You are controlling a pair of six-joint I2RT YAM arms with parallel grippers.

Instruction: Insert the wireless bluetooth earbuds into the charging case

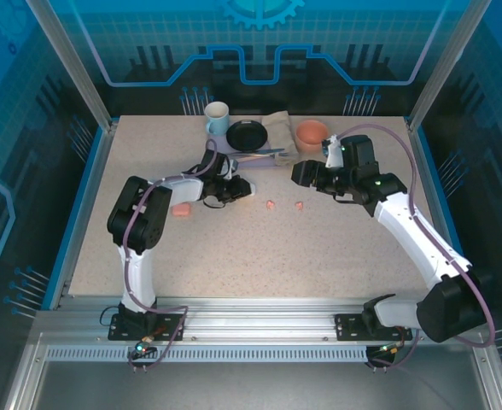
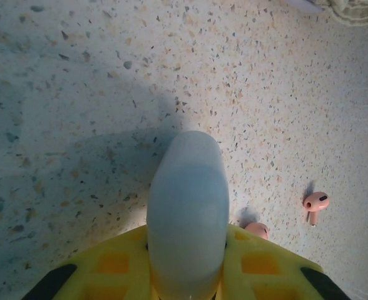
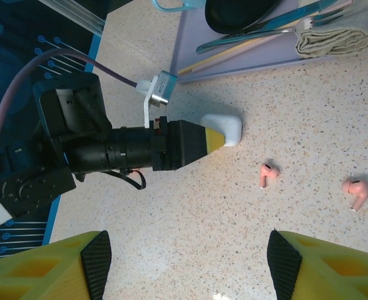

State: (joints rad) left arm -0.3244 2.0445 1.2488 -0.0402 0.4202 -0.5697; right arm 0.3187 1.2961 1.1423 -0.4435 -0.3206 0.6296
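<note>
Tabletop (image 1: 259,256) speckled, walls (image 1: 20,102) blue, earbuds (image 1: 271,205) pink

On the speckled table (image 3: 190,212) we list:
- one white charging case (image 3: 229,127), pinched in the left gripper (image 3: 215,139);
- one pink earbud (image 3: 268,174) near the case, a second pink earbud (image 3: 356,192) further right;
- a lavender tray (image 3: 193,31) carrying a black bowl (image 3: 240,15), teal cutlery (image 3: 265,32) and a folded cloth (image 3: 334,40).

Our right gripper (image 3: 187,259) gapes wide, holding nothing.
</note>
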